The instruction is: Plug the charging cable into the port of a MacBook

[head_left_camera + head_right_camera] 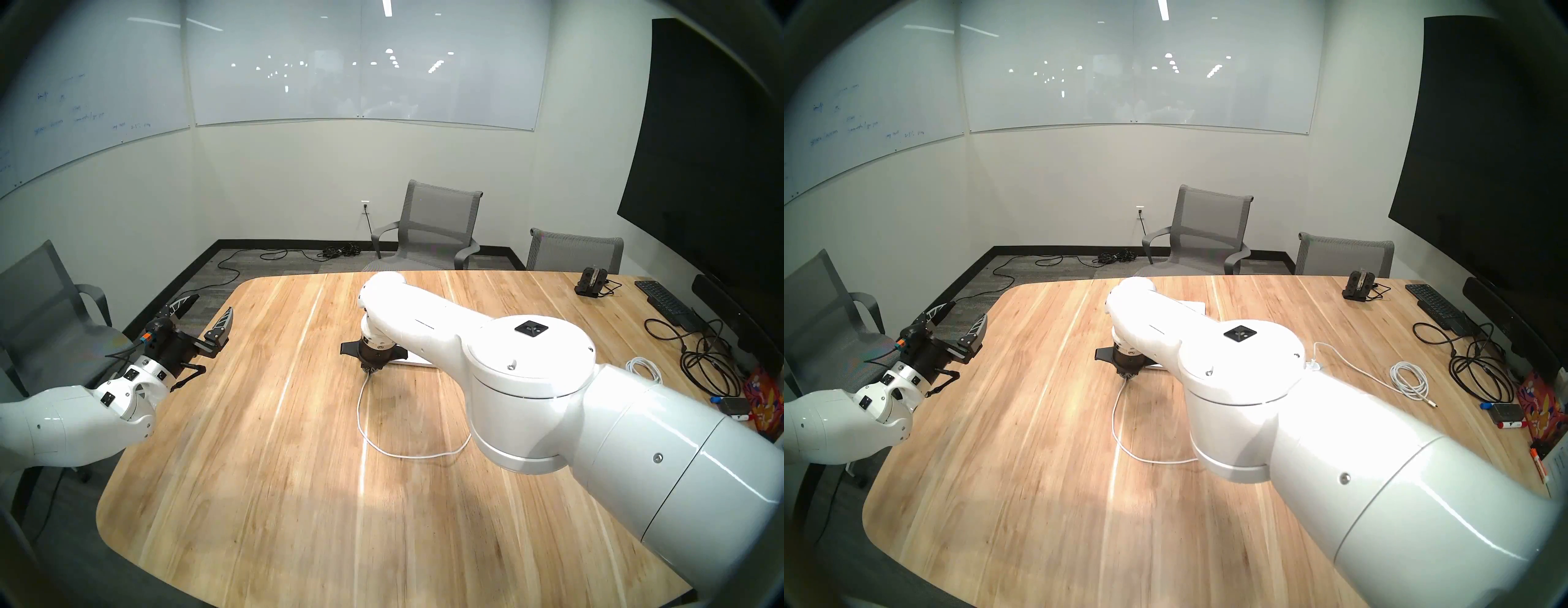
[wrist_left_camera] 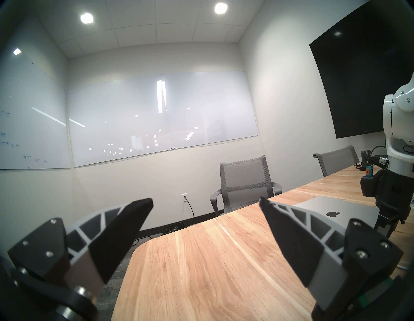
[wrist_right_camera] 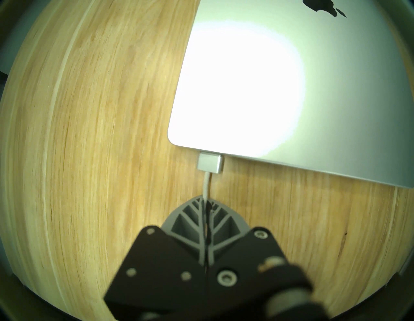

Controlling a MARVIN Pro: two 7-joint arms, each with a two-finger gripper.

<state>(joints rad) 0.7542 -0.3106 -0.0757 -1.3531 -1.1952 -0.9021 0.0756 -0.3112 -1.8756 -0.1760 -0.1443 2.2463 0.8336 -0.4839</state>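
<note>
The silver MacBook (image 3: 268,89) lies closed on the wooden table (image 1: 254,467), mostly hidden by my right arm in the head views; it also shows in the left wrist view (image 2: 336,208). My right gripper (image 3: 206,199) is shut on the white charging cable (image 3: 206,186) just behind its flat connector (image 3: 209,162). The connector sits flush against the laptop's side edge near the corner and hides the port. The cord loops over the table (image 1: 360,407) below the right gripper (image 1: 372,370). My left gripper (image 1: 210,305) is open and empty over the table's left edge.
A bundled white cord (image 1: 1409,378), black cables (image 1: 704,361), a black keyboard (image 1: 666,299) and a small black dock (image 1: 590,280) sit at the right of the table. Grey chairs (image 1: 437,225) stand at the far side and the left.
</note>
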